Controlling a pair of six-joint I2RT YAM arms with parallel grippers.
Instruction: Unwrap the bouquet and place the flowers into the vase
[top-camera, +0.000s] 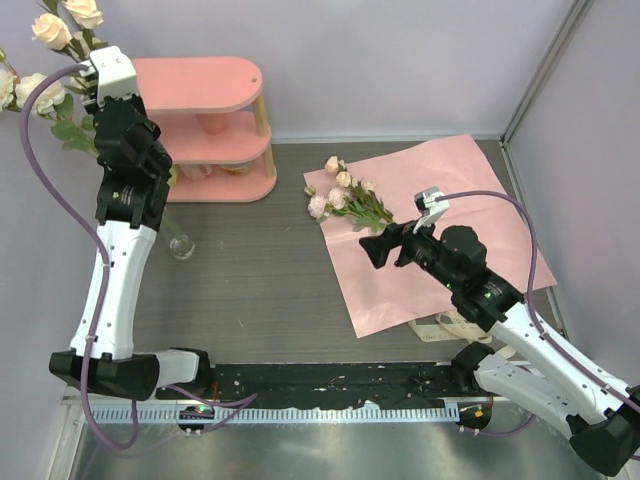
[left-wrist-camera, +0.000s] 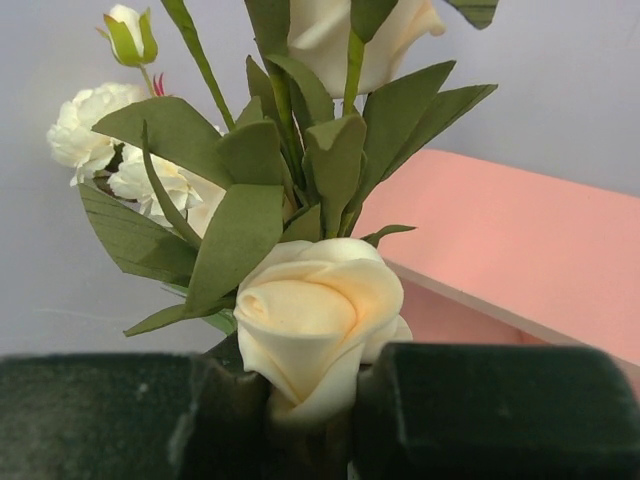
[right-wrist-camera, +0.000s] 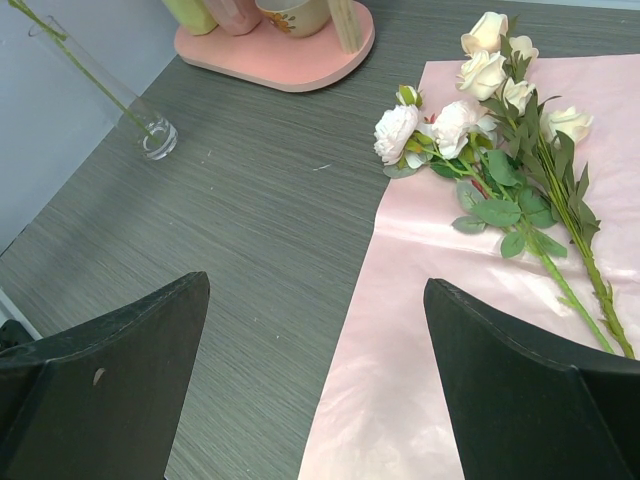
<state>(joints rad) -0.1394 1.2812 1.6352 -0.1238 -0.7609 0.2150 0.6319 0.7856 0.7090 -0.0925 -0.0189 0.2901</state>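
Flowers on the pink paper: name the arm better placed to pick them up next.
Right. The open right gripper hovers just beside the loose flowers on the pink paper; the left gripper is shut on other roses above the vase.

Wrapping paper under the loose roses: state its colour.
The wrapping paper is plain pale pink, shown best in the right wrist view.
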